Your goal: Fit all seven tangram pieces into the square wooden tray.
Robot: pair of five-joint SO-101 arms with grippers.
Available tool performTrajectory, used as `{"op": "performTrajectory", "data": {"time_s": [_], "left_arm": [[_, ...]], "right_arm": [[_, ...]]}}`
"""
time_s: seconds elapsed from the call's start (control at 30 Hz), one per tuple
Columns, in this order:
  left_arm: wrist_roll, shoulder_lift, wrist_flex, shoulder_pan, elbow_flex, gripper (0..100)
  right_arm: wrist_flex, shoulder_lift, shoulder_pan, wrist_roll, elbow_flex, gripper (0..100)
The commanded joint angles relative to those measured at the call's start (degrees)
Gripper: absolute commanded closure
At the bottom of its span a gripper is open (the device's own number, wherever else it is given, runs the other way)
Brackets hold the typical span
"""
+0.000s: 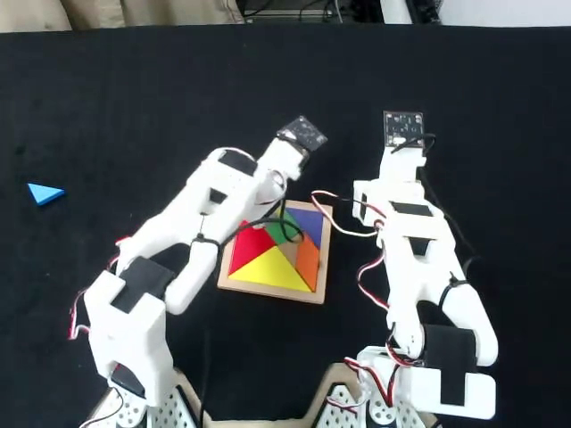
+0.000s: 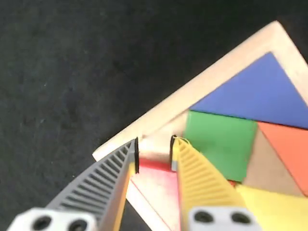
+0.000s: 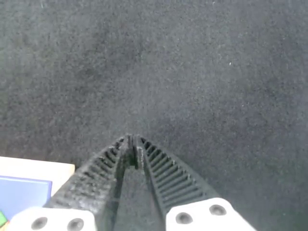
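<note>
The square wooden tray (image 1: 319, 283) lies mid-table between the arms. In it are a yellow triangle (image 1: 268, 267), an orange piece (image 1: 308, 259), a blue-purple piece (image 2: 255, 91) and a green square (image 2: 219, 142). Bare tray floor (image 2: 267, 166) shows between green, orange and yellow. My left gripper (image 2: 155, 149) hangs over the tray's far left corner, its fingers closed on the edge of a red triangle (image 2: 156, 185) that rests low in the tray. My right gripper (image 3: 132, 144) is shut on nothing over the black cloth just off the tray's right side. A small blue triangle (image 1: 45, 193) lies alone at far left.
Black cloth (image 1: 134, 98) covers the table, with wide free room behind and to the left. Red and white cables (image 1: 343, 218) hang between the arms near the tray's far right corner. The arm bases (image 1: 357, 401) stand at the front edge.
</note>
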Motion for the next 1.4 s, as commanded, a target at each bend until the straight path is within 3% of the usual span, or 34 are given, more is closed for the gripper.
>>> {"op": "performTrajectory", "data": {"time_s": [0.0,0.2,0.4,0.6,0.73,0.8,0.9,1.0,1.07,1.2,1.37], "left_arm": [[0.53,-4.66,0.44,-1.98,-1.36,87],[0.53,-19.87,10.64,-15.60,-5.14,87],[-7.47,-28.40,6.86,-31.69,-0.48,86],[-12.40,-25.41,6.42,-41.45,0.66,74],[-14.33,-21.89,1.49,-51.21,-4.70,73],[-23.38,-17.76,-3.87,-54.64,-6.37,73],[-42.11,-10.73,-3.16,-57.19,-9.89,73],[-49.58,-4.40,1.41,-58.77,-18.15,73],[-45.98,0.26,1.41,-58.86,-25.89,73],[-28.13,12.40,-4.22,-59.82,-38.46,73],[-26.37,23.82,-4.57,-65.71,-45.67,73]], "right_arm": [[-1.05,-0.04,-0.53,0.18,-3.30,98.7],[-1.05,-0.04,-0.62,0.18,-3.30,98.7],[-1.05,-0.04,-0.70,0.18,-3.30,98.7],[-1.05,0.04,-0.79,0.18,-3.12,98.7],[-1.05,0.04,-0.79,0.18,-3.12,98.7],[-1.05,0.04,-0.79,0.18,-3.12,98.7],[-1.05,0.04,-0.79,0.18,-3.03,98.7],[-1.05,0.04,-0.79,0.18,-3.03,98.7],[-1.05,0.04,-0.88,0.18,-3.03,98.7],[-1.05,0.04,-0.88,0.26,-3.03,98.7],[-1.14,0.13,-0.88,0.26,-3.21,98.7]]}}
